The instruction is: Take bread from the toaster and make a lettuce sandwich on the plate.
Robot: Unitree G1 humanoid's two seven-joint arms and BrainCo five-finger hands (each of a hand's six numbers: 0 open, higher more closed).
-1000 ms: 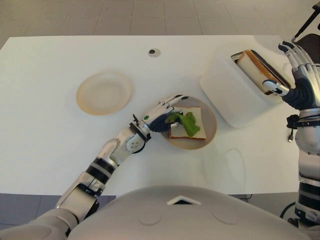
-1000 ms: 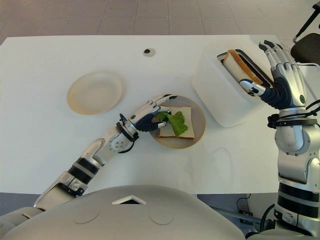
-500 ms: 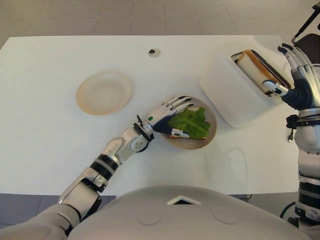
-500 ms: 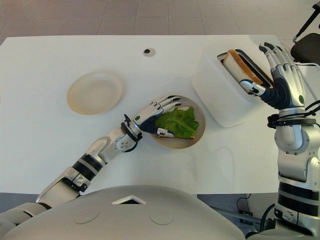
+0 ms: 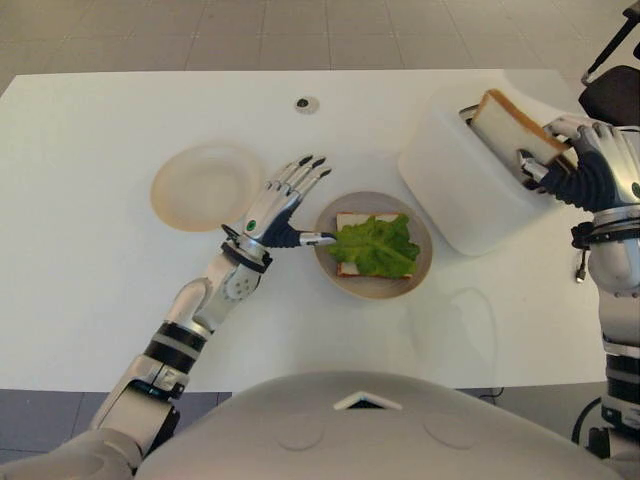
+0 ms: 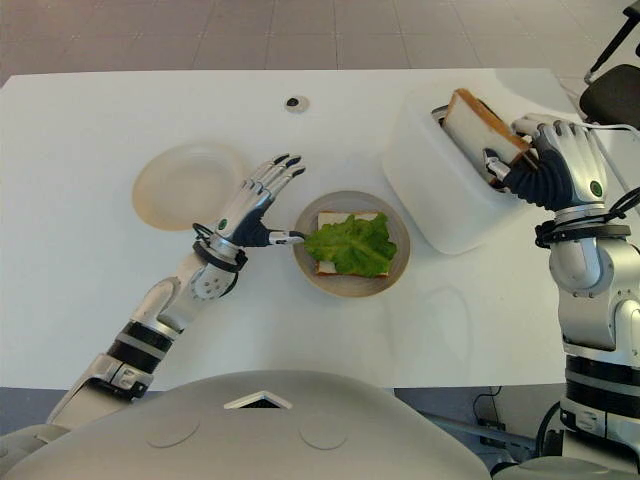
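Two dishes lie on the white rectangular table (image 5: 90, 290). At the left is an empty round tan plate (image 5: 205, 186). Near the middle is a second round tan plate (image 5: 372, 290), and the two are well apart.

The second plate carries a square slice of white bread (image 5: 352, 218) lying flat. A ruffled green lettuce leaf (image 5: 378, 247) is spread over most of the slice, so only its crust edge and left corners are exposed.

The left hand (image 5: 268, 214) is positioned between the two plates with its fingers (image 5: 300, 172) spread and straight, pointing toward the far edge of the table. It holds nothing. Its thumb extends sideways to the left rim of the plate bearing the bread, but whether it touches the rim cannot be told.

At the right stands a white box-shaped toaster (image 5: 450, 190), just beside the filled plate. A golden-crusted toast slice (image 5: 503, 122) rises tilted from the toaster's top slot. The right hand (image 6: 552, 172) is over the near end of the slot, with its fingers curled around the lower end of this slice.

A small dark round grommet (image 5: 307, 103) sits in the tabletop near the far edge.
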